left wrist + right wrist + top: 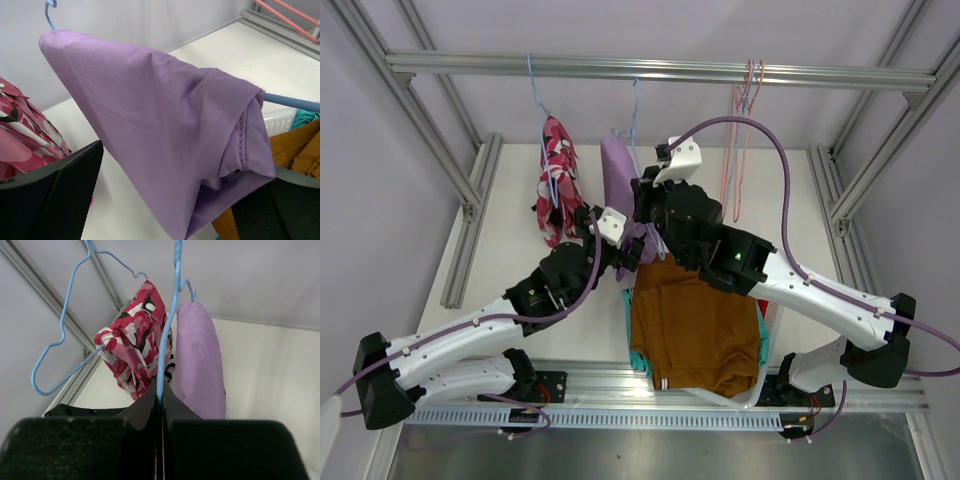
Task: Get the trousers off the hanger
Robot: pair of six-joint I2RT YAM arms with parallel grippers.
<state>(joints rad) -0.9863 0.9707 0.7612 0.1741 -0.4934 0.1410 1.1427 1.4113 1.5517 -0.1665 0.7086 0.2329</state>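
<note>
Left wrist view | soft lilac cloth trousers (165, 130) hang on a thin blue wire hanger (292, 102), between the wide-open, empty left gripper (165, 210) | right gripper (160, 402) pinched shut on hanger wire | risk: a hard tug swings the hanger; cloth snags | count: three blue hangers; two pairs hanging, counting the pink camouflage trousers (135, 350); brown trousers (695, 330) and teal trousers (638, 360) in one white plastic basket (725, 397)

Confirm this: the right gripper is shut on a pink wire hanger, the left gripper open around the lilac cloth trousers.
Not pink: the right gripper is shut on a blue wire hanger, per the right wrist view. The rest holds.
</note>
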